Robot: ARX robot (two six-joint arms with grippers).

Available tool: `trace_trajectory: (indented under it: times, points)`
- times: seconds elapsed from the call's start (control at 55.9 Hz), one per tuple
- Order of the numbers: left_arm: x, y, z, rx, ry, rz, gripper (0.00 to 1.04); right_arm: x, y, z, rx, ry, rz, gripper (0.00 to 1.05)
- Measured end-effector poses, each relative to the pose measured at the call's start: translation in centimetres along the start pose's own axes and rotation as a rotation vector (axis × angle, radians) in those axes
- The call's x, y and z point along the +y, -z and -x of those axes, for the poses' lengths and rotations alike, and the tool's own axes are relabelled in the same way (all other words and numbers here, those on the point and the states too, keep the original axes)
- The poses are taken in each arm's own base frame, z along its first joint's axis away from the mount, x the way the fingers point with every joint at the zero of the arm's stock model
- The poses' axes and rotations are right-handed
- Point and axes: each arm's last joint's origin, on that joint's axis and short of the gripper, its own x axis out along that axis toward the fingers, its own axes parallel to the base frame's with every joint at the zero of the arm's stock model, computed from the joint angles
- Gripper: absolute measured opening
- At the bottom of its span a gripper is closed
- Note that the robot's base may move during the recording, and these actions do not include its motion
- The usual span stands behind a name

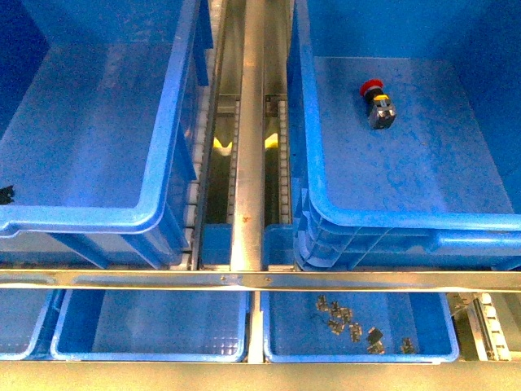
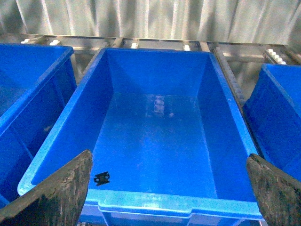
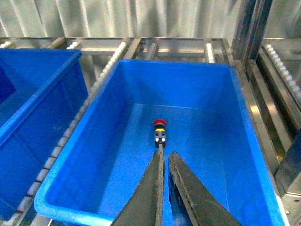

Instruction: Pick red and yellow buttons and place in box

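Two big blue boxes sit side by side. The left box (image 1: 81, 218) has only a tiny black bit (image 2: 102, 178) on its floor. The right box (image 1: 407, 221) has the red button (image 1: 376, 102) in it. I cannot tell which box is the one to fill. Two low trays are at 6 o'clock in the front view, and the right tray (image 1: 358, 358) holds some little metal pieces (image 1: 346, 318).

The left hand (image 2: 168, 155) hangs over the left box. Its fingers are spread very wide and hold nothing.

The right hand (image 3: 166, 154) hangs over the right box and points at the button. Its fingers are almost pressed together, with just a thin gap, and they hold nothing and touch nothing.

The red button lies on its side on the box floor, toward 11 o'clock of the floor in the front view. Its round red cap points to the far wall. It looks small, light and hard, so it should not squash. The cap is smooth and round and may slip. The boxy dark body behind the cap looks like the best place to pinch. The right hand would have to open up first.

No yellow button shows.
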Motion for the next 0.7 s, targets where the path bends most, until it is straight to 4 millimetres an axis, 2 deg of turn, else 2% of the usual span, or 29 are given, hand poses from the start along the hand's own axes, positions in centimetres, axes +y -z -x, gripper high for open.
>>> trace_trajectory:
  times: [0.197,0.698]
  points:
    - [0.0,0.0,0.0,0.0,0.0,0.0,0.97,0.0,0.6,0.7,-0.014,-0.002,0.0,0.04]
    - [0.0,0.0,0.0,0.0,0.0,0.0,0.97,0.0,0.5,1.8,-0.031,-0.001,0.0,0.04]
